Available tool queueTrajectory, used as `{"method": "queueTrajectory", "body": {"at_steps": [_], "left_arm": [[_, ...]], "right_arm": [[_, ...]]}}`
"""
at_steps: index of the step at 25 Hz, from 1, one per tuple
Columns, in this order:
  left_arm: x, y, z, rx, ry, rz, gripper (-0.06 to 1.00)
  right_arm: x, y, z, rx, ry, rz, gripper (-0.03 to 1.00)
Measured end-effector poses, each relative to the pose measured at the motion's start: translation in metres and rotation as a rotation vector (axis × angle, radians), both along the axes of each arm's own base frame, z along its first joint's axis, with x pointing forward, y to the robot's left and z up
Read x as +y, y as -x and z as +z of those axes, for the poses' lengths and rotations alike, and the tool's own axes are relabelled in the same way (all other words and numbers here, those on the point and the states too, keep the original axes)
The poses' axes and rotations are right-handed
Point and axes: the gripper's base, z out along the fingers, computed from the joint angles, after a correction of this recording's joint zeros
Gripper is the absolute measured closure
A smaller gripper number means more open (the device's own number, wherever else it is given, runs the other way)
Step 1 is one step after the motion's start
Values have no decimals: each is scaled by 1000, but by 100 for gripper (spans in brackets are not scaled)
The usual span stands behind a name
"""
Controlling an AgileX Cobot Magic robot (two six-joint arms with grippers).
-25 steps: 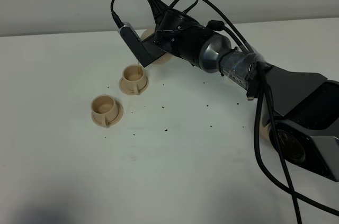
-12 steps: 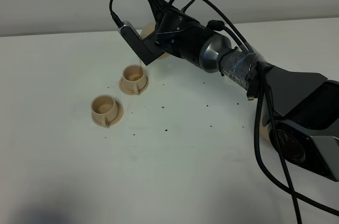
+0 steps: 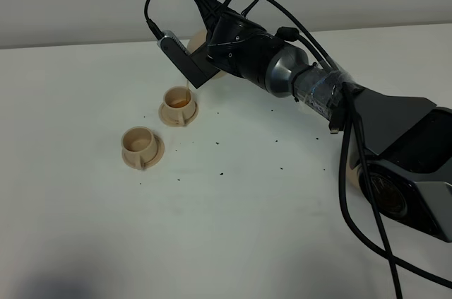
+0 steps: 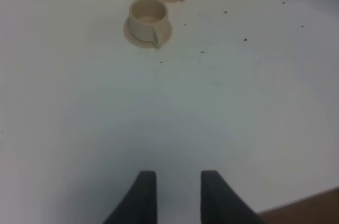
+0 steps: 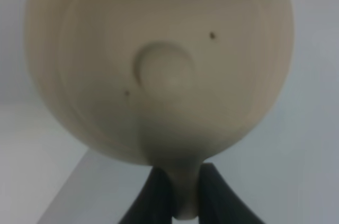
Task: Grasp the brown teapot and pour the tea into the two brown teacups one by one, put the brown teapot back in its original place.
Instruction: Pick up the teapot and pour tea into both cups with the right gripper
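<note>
My right gripper reaches across to the far left and is shut on the brown teapot, which is tilted above the farther brown teacup. A thin stream of tea falls into that cup, which holds brown liquid. The nearer teacup stands on its saucer and looks empty. In the right wrist view the teapot fills the frame, its handle pinched in my right gripper. My left gripper is open over bare table, far from both cups. A tan sliver under the arm may be the original place; I cannot tell.
Dark tea crumbs are scattered over the white table. The right arm's black base and cables take up the right side. A brown table edge shows beside the left gripper.
The right gripper has lifted and tipped the teapot a little more. The farther cup now shows darker brown tea. The left gripper has not moved.
</note>
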Motion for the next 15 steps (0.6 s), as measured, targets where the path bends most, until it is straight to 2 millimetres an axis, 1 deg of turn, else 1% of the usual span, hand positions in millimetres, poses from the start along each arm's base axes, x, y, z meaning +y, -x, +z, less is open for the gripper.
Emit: {"method": "queueTrajectory", "body": {"at_steps": [9, 15], "left_arm": [[0, 0, 0, 0, 0, 0, 72], [0, 0, 0, 0, 0, 0, 72]], "right_arm": [[8, 3, 3, -33, -12, 59, 86], [10, 3, 3, -45, -4, 84, 86]]}}
